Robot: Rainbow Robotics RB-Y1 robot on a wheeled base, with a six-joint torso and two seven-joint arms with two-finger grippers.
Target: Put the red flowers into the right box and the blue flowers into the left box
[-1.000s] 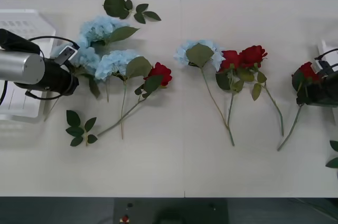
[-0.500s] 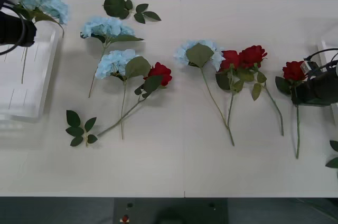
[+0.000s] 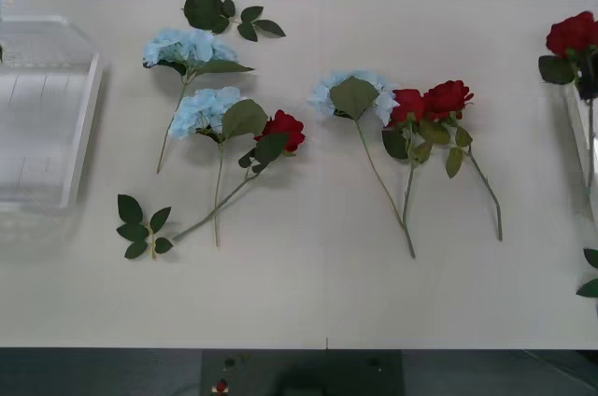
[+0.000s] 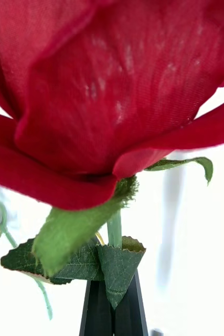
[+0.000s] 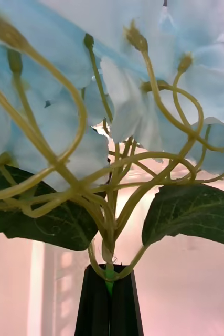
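In the right wrist view my right gripper has its black fingers shut on the green stem of a red rose. The front view has this rose raised at the far right, above the edge of the right box. My left gripper is shut on the stem of a blue flower. On the table lie three blue flowers and three red roses. The left box stands at the far left.
Loose green leaf sprigs lie at the back, at the front left and at the right edge. A seam runs down the middle of the white table. The table's front edge is bare.
Both arms rose out of the front view. The left carried its blue flower off past the far left corner. The right lifted its red rose toward the far right edge.
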